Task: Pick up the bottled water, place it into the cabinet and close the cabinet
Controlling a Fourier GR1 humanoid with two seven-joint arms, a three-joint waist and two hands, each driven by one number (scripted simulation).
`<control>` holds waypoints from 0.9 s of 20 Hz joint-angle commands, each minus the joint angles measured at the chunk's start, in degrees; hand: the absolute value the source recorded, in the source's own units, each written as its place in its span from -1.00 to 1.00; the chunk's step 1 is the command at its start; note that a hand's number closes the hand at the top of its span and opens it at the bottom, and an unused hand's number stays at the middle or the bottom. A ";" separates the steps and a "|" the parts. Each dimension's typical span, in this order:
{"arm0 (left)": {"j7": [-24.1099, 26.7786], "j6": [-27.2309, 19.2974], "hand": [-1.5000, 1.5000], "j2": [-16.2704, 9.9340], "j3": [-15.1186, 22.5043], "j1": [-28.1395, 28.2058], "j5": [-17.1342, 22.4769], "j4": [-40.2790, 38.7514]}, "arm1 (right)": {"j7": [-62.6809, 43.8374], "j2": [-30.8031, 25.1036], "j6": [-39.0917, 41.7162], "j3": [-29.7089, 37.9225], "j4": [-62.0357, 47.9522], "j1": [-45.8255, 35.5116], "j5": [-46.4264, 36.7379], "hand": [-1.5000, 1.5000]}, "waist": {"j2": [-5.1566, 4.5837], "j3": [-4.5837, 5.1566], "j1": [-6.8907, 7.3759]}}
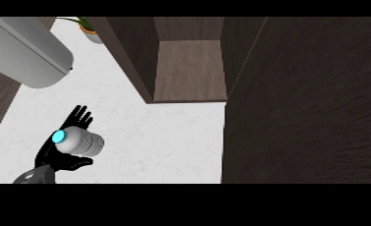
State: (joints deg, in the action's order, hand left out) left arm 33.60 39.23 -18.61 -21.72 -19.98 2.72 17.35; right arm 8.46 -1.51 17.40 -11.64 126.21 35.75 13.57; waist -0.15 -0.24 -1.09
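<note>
The bottled water (81, 142) is a white ribbed bottle with a cyan cap, at the lower left over the white counter (167, 136). My left hand (52, 155) comes in from the lower-left corner and lies right against the bottle. Its fingers (78, 117) stretch straight past the bottle's far side, and the thumb (77, 163) reaches under its near side; the hand is open. The dark wood cabinet (190, 68) stands open at the top middle, its inside bare. Its door (297, 102) hangs wide open and fills the right side. My right hand is out of sight.
A large grey rounded appliance (33, 53) sits at the upper left. A small potted plant (90, 29) stands behind it by the cabinet's left wall (134, 53). White counter lies between the bottle and the cabinet's front edge.
</note>
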 commanded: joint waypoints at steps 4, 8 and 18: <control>3.25 10.16 -1.00 3.44 1.09 0.10 0.91 -1.45 | 0.40 1.14 -0.85 -1.41 -1.43 -0.46 -1.35 -1.00 | -0.20 0.48 -0.26; 2.73 10.47 -1.00 3.84 2.11 -0.01 0.61 -0.90 | -0.82 0.20 -0.27 -2.22 1.68 1.51 -0.61 -1.00 | -0.17 0.51 -0.54; 4.21 12.36 1.00 5.57 3.74 1.64 1.67 2.58 | -0.45 -2.44 1.56 2.76 0.22 0.31 3.19 -1.00 | -0.08 0.42 -0.03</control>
State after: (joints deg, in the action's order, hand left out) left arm 31.47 43.04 -15.61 -18.71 -19.93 4.02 20.57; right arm 8.37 -2.45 17.84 -10.63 125.36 35.31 14.60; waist -0.04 -0.30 -0.96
